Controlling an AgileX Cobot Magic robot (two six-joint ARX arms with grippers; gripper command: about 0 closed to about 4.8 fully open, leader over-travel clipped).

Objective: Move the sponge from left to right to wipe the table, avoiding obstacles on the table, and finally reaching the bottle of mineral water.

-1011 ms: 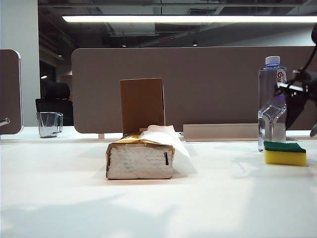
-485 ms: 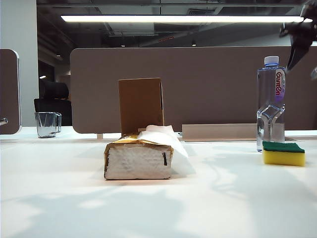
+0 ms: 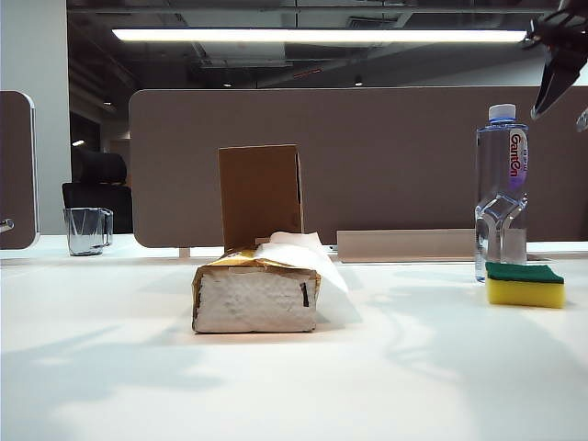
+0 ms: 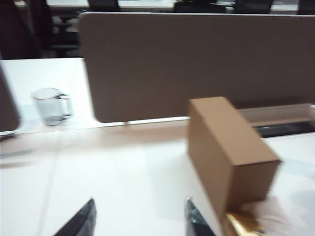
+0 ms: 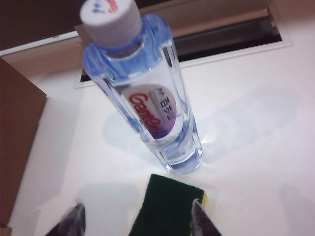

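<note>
The sponge (image 3: 525,285), yellow with a dark green top, lies flat on the white table (image 3: 386,367) at the right, just in front of the bottle of mineral water (image 3: 502,193). My right gripper (image 3: 558,101) hangs high above them, open and empty. In the right wrist view its fingers (image 5: 137,219) straddle the sponge (image 5: 167,206) from well above, with the bottle (image 5: 147,98) beyond. The obstacles stand mid-table: a tissue pack (image 3: 257,294) and a brown box (image 3: 260,195). My left gripper (image 4: 140,216) is open over bare table beside the box (image 4: 229,147); the exterior view does not show it.
A clear glass mug (image 3: 87,230) stands at the far left back, also seen as a mug (image 4: 51,105) in the left wrist view. A brown partition (image 3: 367,156) runs along the table's rear edge, with a cable slot (image 5: 221,39) behind the bottle.
My right gripper has risen from bottle height at the right edge to the top right corner. Sponge, bottle and obstacles have stayed put. Shadows on the left of the table have shifted.
</note>
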